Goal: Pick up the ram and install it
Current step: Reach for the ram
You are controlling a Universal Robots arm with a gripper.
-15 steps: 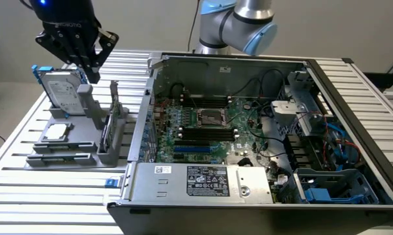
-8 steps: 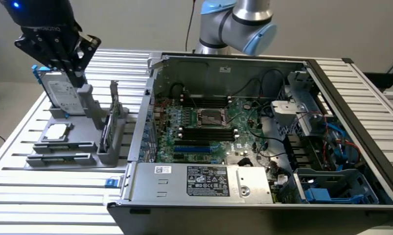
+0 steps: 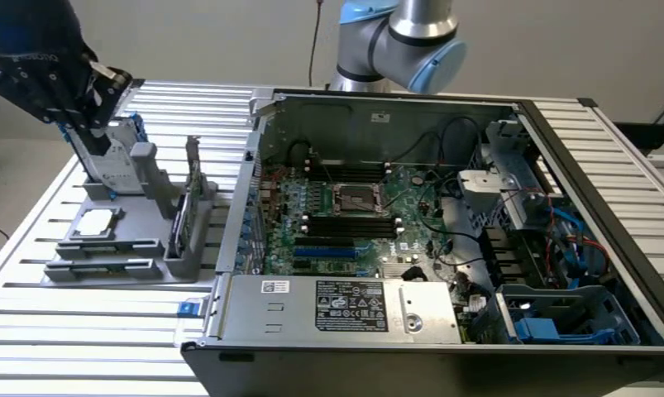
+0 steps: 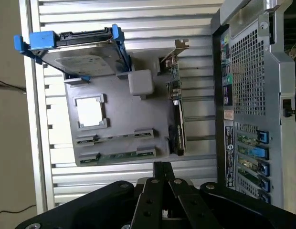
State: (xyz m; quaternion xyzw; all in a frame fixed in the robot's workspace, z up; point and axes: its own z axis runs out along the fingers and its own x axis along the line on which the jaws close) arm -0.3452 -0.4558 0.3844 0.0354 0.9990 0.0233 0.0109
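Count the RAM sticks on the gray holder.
1. The ram lies flat in the end row of the gray holder, farthest from the hard drive. The row beside it looks empty. The upright card may hide a little of the holder.

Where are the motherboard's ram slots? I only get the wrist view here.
Observer: In the exterior view the case lies open; long black slots run on both sides of the processor socket.
Operator: Anything seated in them?
Observer: They look empty, as far as I can tell.
Operator: I see the ram lying in the grey fixture. Which way does the case open?
Observer: Its open side faces up, with the motherboard flat on its floor.
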